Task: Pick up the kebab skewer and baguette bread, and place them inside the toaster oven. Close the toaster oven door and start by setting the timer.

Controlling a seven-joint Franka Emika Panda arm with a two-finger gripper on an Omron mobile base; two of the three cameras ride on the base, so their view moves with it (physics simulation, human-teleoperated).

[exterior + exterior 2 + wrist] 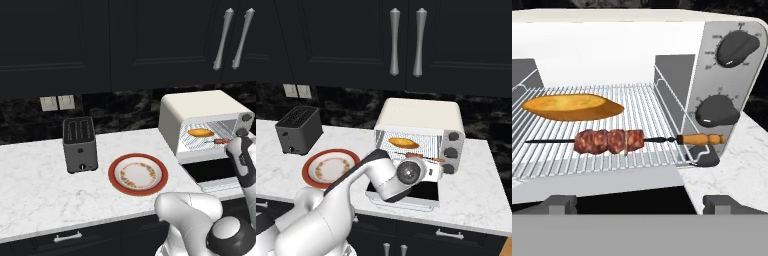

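So the oven point(612, 45) is sitting open on the tabletop point(35, 185) and both bits of food are in it, lying on the wire rack point(637, 105). The baguette point(572, 107) is toward the back left of the rack, and the skewer point(627, 140) lies across the front of it, meat chunks in the middle and the wooden handle poking out to the right, toward the knobs point(717, 111). The two aren't touching, just close, with a strip of bare rack between them. The door point(406, 192) is folded down flat in front of the oven, glass facing up.

The hand point(639, 204) is right in front of the opening, above the door, pointing into the oven. Its fingers stand wide apart, holding nothing and touching nothing.

Left of the oven there's a red-rimmed plate point(138, 174) with no food on it, and further left a dark slot toaster point(79, 144).
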